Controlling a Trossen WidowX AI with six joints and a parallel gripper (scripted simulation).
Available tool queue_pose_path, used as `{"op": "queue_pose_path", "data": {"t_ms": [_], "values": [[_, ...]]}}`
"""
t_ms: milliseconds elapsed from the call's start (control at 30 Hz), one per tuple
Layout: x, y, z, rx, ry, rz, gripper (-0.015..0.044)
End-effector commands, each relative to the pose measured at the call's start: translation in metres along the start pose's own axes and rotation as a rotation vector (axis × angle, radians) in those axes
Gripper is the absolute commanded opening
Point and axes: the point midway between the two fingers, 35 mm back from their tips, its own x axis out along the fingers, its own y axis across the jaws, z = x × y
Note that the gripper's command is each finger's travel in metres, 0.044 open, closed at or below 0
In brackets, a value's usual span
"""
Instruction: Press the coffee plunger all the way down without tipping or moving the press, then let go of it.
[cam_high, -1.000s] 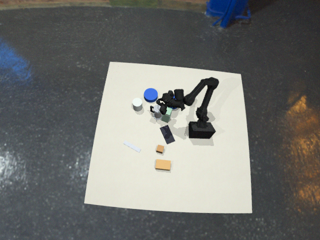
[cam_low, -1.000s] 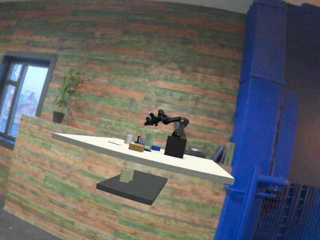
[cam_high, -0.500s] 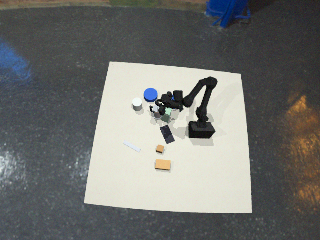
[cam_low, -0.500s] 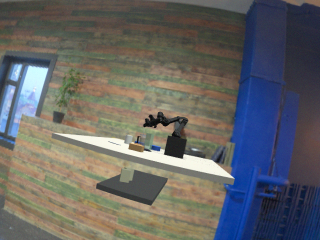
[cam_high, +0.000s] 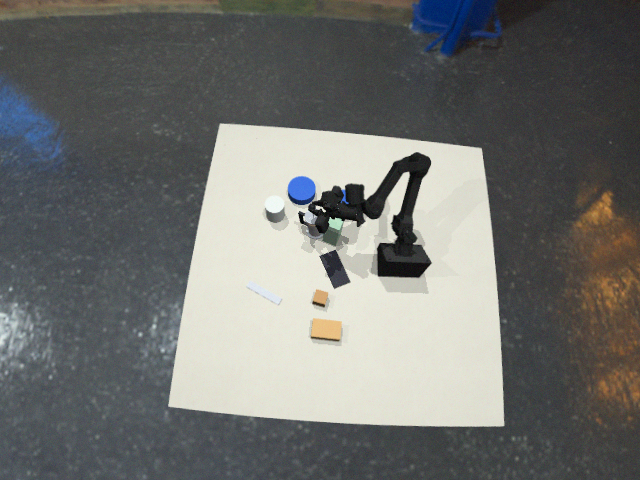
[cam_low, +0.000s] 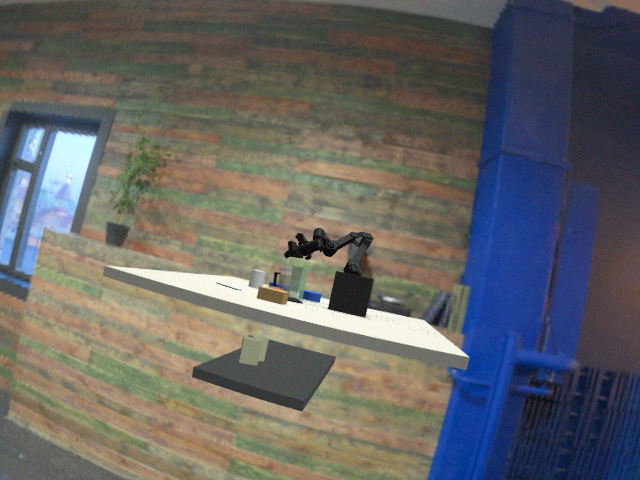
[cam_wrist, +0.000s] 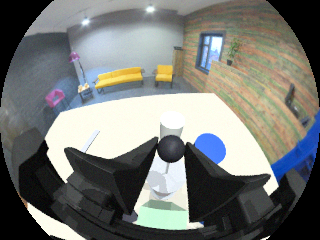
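The coffee press (cam_high: 311, 223) (cam_low: 283, 279) (cam_wrist: 164, 183) stands upright on the cream table top (cam_high: 248, 361), a glass body with a black handle. Its black plunger knob (cam_wrist: 171, 150) sits between my two fingers in the wrist view. My gripper (cam_wrist: 171, 143) (cam_high: 316, 210) (cam_low: 290, 253) is shut on the knob, straight above the press. The press body is mostly hidden under the gripper in the top view.
A pale green box (cam_high: 333, 231) (cam_wrist: 160, 216) stands right beside the press. A white cylinder (cam_high: 274, 208) (cam_wrist: 172, 123) and a blue disc (cam_high: 301, 189) (cam_wrist: 211, 147) lie beyond. A dark slab (cam_high: 334, 269), a white strip (cam_high: 264, 292) and two orange blocks (cam_high: 326, 329) lie nearer the front.
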Motion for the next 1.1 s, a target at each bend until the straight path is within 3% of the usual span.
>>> {"op": "queue_pose_path", "data": {"t_ms": [0,1067], "values": [[0.007,-0.001,-0.032,-0.056,0.072,-0.013,0.0119],[0.028,0.001,-0.033,-0.057,0.068,-0.017,0.0119]]}}
